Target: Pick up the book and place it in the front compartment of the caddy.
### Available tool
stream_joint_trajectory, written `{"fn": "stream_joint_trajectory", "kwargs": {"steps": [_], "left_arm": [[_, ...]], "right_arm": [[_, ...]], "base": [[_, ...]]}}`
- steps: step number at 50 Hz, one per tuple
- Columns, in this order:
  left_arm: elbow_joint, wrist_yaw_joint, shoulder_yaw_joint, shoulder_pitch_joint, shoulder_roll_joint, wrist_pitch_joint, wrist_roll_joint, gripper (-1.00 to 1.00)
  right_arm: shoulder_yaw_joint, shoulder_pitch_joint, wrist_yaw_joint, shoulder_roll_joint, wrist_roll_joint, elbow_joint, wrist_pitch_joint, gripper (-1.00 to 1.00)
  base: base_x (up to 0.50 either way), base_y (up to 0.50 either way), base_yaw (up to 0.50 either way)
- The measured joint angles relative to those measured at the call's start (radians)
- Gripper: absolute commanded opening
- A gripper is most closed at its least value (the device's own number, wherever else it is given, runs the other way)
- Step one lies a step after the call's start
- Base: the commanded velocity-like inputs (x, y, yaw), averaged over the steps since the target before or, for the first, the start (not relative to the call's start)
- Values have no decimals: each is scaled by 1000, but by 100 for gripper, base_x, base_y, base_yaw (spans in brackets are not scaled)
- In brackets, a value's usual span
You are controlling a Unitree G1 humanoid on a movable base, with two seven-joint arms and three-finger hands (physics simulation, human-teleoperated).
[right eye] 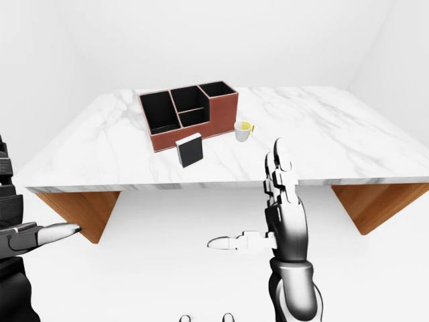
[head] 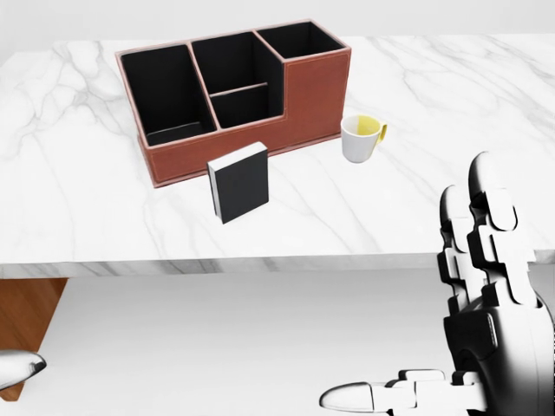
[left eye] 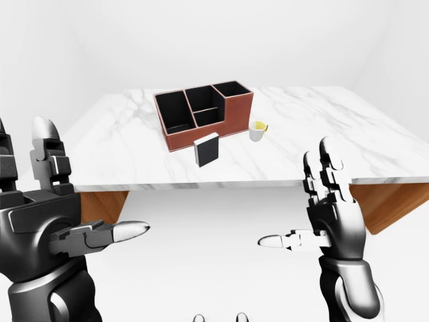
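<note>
The book [head: 240,182], black-covered with white page edges, stands upright on the white marble table [head: 451,87], just below the caddy in the head view. The caddy [head: 316,94] is reddish-brown with black insides and several compartments; all look empty. My right hand [left eye: 305,204] is open, fingers up and thumb pointing left, below the table's near edge and well to the right of the book. My left hand [left eye: 87,191] is open too, low at the left; the head view shows only its thumb tip. Neither hand touches anything.
A white mug [head: 362,139] with a yellow inside stands right of the book, beside the caddy's right end. Brown wooden supports [left eye: 100,204] show under the table at both ends. White floor lies between me and the table edge.
</note>
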Motion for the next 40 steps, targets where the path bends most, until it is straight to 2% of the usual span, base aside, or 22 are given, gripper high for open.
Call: {"fn": "stream_joint_trajectory", "kwargs": {"steps": [9, 22, 40], "left_arm": [[5, 1, 1, -2, 1, 0, -1, 100], [9, 1, 3, -1, 2, 0, -3, 100], [0, 0, 5, 1, 1, 0, -6, 100]], "right_arm": [[6, -1, -3, -2, -3, 6, 0, 100], [4, -6, -7, 2, 25, 7, 0, 100], [2, 7, 9, -3, 43, -1, 0, 100]], "base": [[0, 49, 0], [2, 1, 0], [49, 0, 0]]}}
